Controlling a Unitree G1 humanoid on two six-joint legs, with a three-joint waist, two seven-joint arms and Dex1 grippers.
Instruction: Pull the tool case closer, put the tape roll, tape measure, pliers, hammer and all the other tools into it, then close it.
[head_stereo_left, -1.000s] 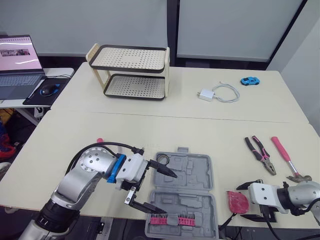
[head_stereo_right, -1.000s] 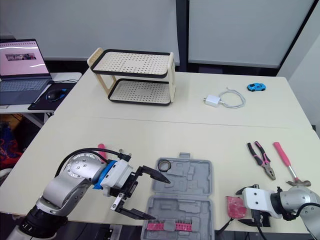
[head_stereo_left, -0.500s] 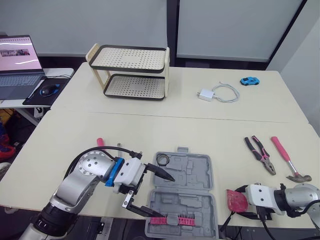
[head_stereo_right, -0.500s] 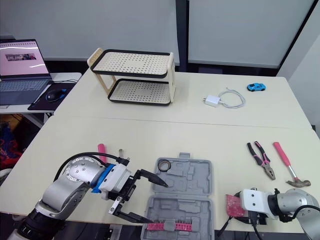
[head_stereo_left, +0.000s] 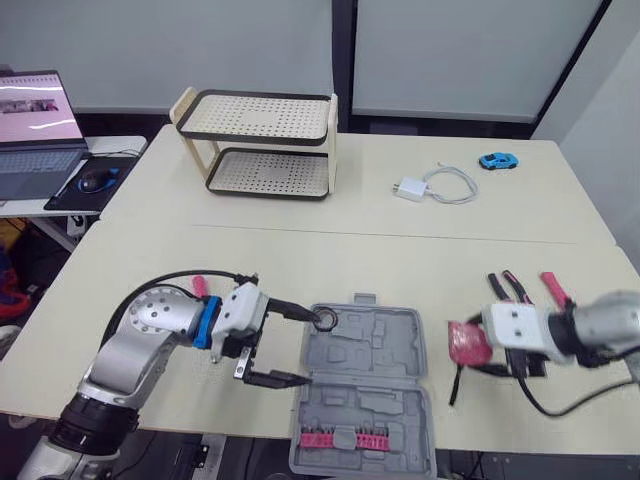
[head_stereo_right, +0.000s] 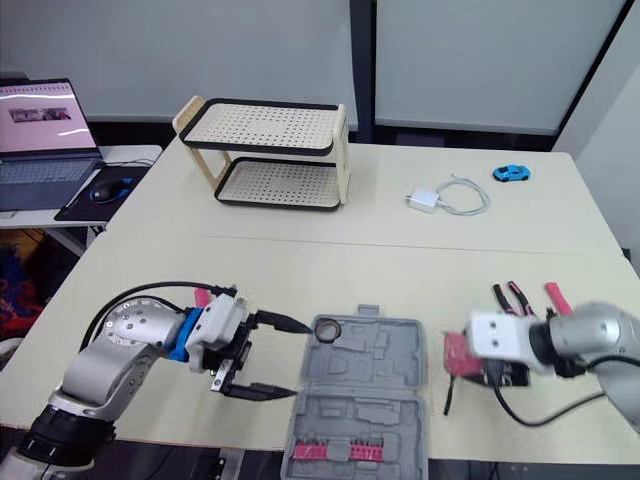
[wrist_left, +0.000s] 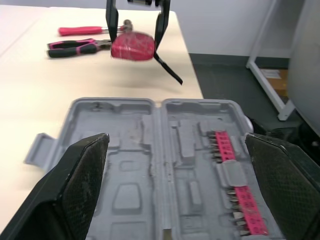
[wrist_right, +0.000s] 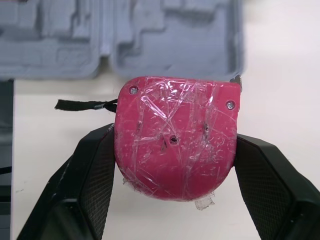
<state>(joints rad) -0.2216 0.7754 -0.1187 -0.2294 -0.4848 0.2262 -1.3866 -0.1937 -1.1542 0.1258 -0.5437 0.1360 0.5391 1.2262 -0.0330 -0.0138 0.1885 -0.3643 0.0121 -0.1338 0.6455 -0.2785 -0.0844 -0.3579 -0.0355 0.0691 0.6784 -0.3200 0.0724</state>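
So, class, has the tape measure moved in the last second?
Yes. Held in the right gripper, the tape measure has gone from beside the case's near half to beside its far half, away from the robot.

- My tool case (head_stereo_left: 385, 350), grey plastic, lies open and flat at the lower middle of the frame.
- My tape roll (head_stereo_left: 325, 319), a small black ring, sits in the case's upper left corner.
- My tape measure (head_stereo_left: 465, 343), pink and wrapped in clear tape, is clamped in the right gripper (wrist_right: 174, 145) just right of the case, its black strap dangling.
- My pliers (head_stereo_left: 505, 284) and pink-handled hammer (head_stereo_left: 553, 286) lie side by side at the right, partly hidden.
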